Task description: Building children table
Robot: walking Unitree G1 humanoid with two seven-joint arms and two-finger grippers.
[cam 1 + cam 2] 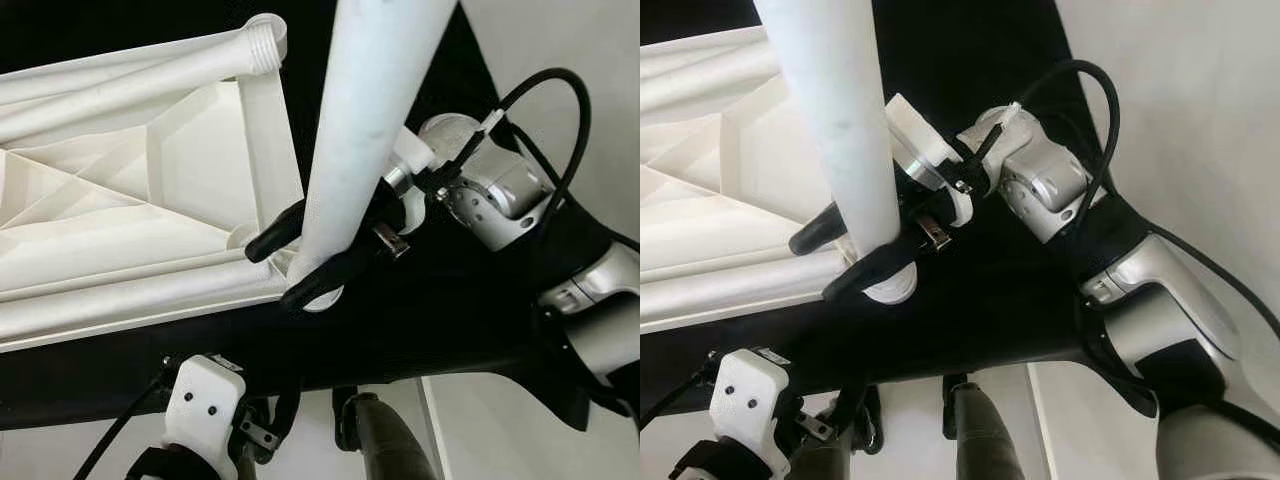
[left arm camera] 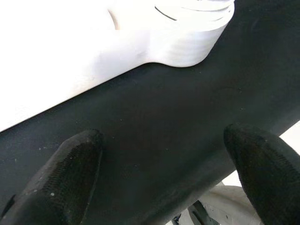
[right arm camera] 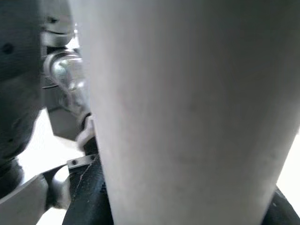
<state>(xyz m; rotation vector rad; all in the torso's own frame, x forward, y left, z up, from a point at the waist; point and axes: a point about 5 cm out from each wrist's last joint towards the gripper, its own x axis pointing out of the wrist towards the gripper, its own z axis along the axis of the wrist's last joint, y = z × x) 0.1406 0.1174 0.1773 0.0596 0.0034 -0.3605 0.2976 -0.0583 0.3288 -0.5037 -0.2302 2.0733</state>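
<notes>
Your right gripper [image 1: 312,258] clamped its jaws on a white table leg [image 1: 365,120] at the upturned tabletop [image 1: 150,190] corner socket; seating seemingly remained. Left gripper [image 2: 164,178] jaws hung open.

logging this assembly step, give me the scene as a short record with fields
surface: black-covered table above a pale floor
main part: white plastic tabletop, lying underside up, ribs showing
corner socket: round white threaded socket, on the tabletop corner nearest the robot
held part: white cylindrical table leg, roughly upright, lower end at that socket
right hand: two black fingers closed around the leg near its lower end
left hand: fingers apart, holding nothing, over the black-covered table near the socket
seating: cannot tell if the leg is screwed in
</notes>
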